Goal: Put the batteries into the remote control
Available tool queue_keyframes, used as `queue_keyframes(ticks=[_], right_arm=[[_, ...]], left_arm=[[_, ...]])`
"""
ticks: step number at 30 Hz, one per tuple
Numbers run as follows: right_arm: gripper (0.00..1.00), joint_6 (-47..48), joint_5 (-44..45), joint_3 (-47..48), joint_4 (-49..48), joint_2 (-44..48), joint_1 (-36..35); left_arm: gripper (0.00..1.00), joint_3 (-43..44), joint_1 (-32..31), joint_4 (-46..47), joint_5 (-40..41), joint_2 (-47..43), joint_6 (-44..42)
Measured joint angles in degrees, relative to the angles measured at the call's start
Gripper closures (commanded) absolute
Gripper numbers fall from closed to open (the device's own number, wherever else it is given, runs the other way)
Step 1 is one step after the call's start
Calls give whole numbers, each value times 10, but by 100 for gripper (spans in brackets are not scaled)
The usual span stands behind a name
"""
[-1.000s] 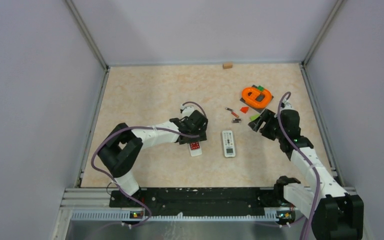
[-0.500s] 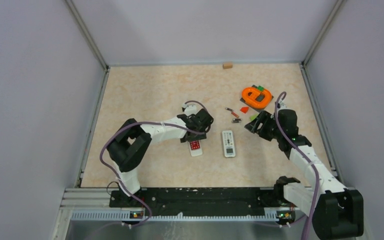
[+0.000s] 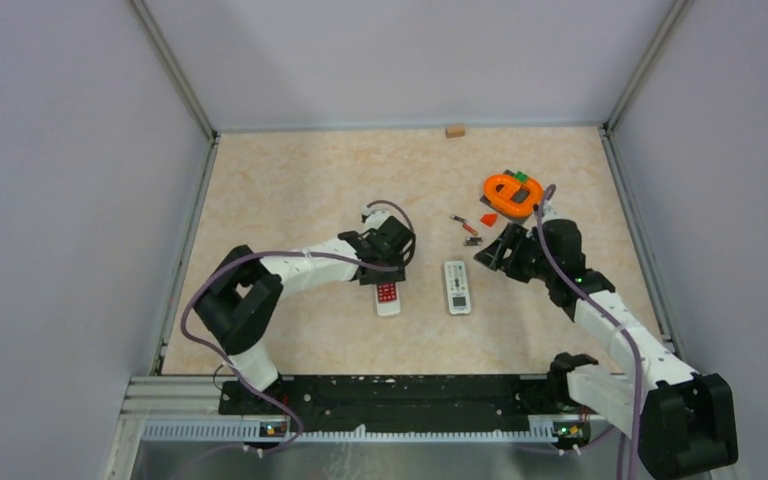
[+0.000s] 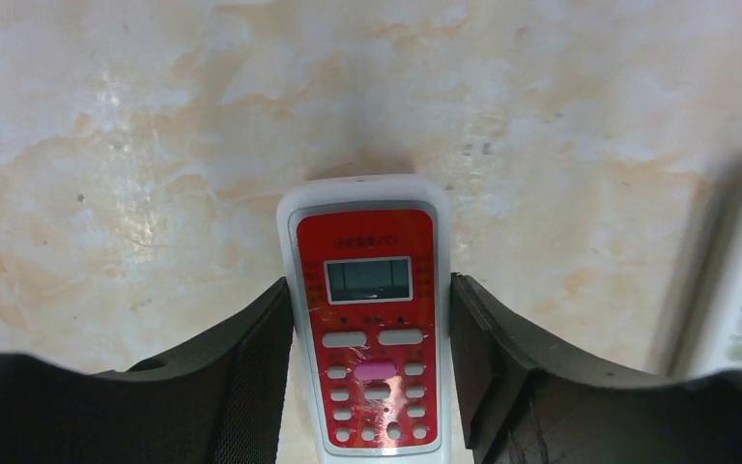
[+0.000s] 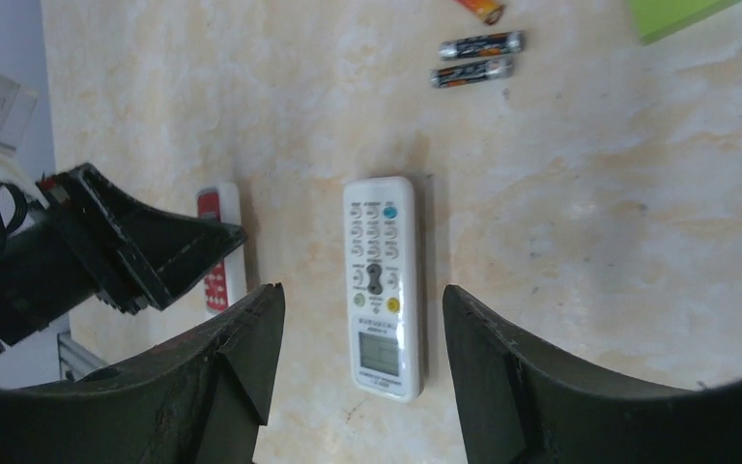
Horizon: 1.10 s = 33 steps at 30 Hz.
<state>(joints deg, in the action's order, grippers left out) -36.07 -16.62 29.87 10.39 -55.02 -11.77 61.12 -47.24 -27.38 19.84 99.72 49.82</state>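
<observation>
Over the last second the left end effector [image 4: 369,290] has drawn in on the red remote [image 4: 372,319], which lies to the left of the white remote [image 5: 383,285] on the worktop [image 3: 290,190]. Its fingers [image 4: 251,358] were wider apart a moment ago. Now they lie against both long sides of the red remote, which looks like a clamp just forming. In the same second the right arm has swung leftward, bringing the right end effector [image 5: 359,290] closer to the white remote, still to the right of it. Its fingers stand apart and hold nothing.

For the task, this probably means the red remote is the one being secured. It lies buttons up, so its battery door is presumably underneath, and it would need turning over before anything can go in.

The batteries [image 5: 480,44] are untouched. Two dark cylinders lie side by side just beyond the far end of the white remote, and a reddish one sits a little further off. They are well apart from the left end effector and ahead of the right one, outside its open fingers. In the right wrist view the white remote lies between those fingers, below them. Nothing is loaded yet.
</observation>
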Motion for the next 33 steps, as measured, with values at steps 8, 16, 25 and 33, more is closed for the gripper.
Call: queue_keyframes(ticks=[8, 16, 25, 33], right_arm=[[21, -76, -10, -28, -142, -3, -153], [8, -162, 0, -38, -365, -29, -263], [13, -227, -19, 11, -481, -98, -290], [40, -262, -59, 15, -583, -128, -304]], left_arm=[[86, -12, 88, 102, -195, -134, -92], [85, -12, 153, 187, -394, -232, -106], [86, -28, 160, 292, -521, -273, -28], [76, -57, 161, 348, -536, -302, 28]])
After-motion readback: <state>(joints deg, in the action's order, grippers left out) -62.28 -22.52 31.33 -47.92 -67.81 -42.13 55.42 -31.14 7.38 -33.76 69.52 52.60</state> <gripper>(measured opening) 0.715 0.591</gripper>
